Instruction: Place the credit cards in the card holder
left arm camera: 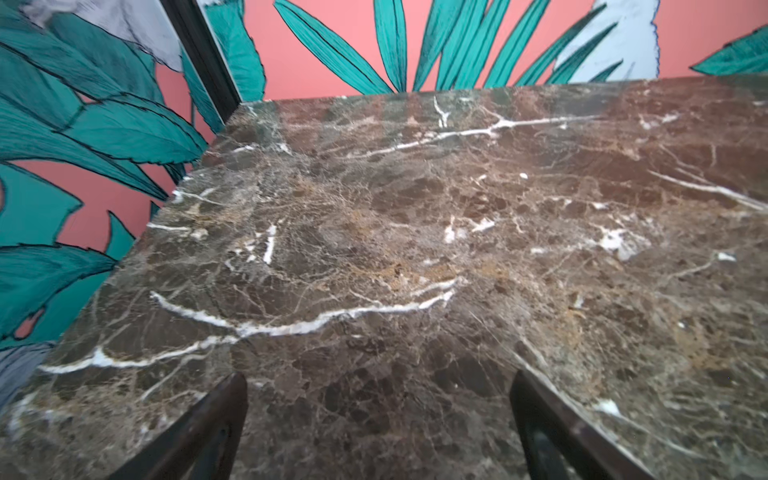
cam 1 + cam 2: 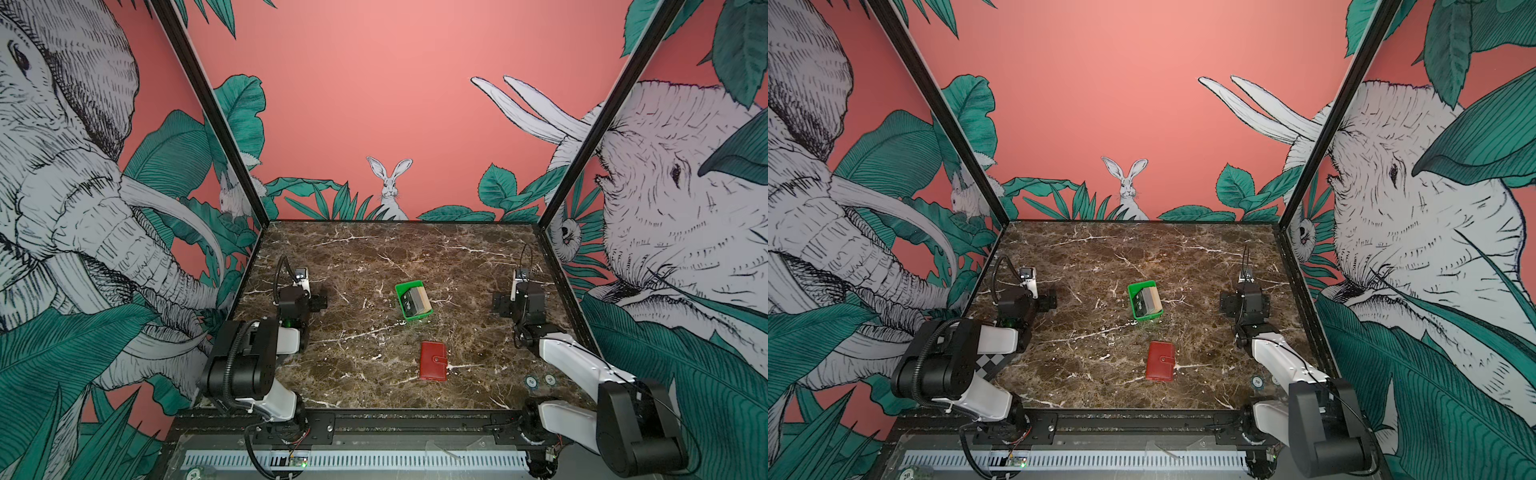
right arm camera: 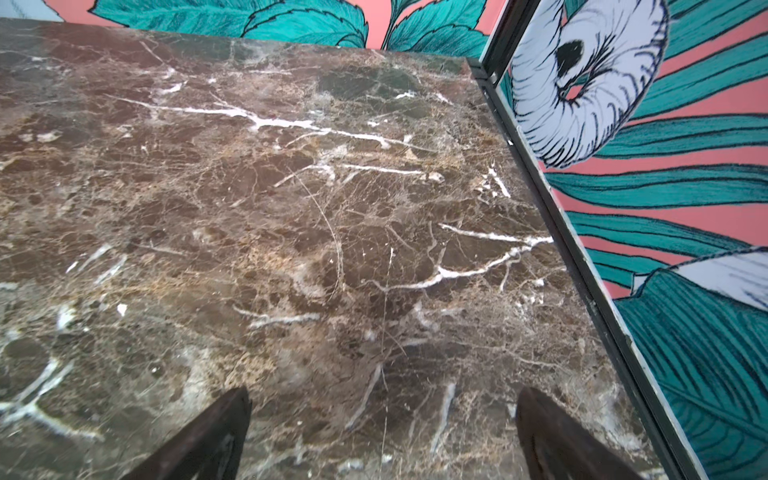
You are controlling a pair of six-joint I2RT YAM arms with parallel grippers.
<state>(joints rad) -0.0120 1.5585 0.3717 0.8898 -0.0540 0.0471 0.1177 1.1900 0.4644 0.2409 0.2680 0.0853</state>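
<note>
you're looking at a brown marble desk with white veins, boxed in by jungle-print walls. the credit cards, thin dark rectangles with white lettering plus a pale beige one on the right of the stack, sit bunched together inside a small green plastic tray a little right of the desk's centre. in both top views they are too small for you to count. the card holder, a red leather-look folding wallet, lies flat and folded shut on the desk between the tray and the front edge. it is apart from the tray, and its snap tab reaches in from the long right side. your left gripper hangs over bare marble near the left edge, well apart from tray and wallet. in the left wrist view its two dark fingers stand spread wide with only stone showing between them. your right gripper is by the right edge, about level with the tray. its fingers are just as wide apart and hold nothing, and the desk's right rim and wall run alongside. both grippers are apart from the cards, the tray and the wallet. two small round stickers sit on the desk near the front right corner.
</note>
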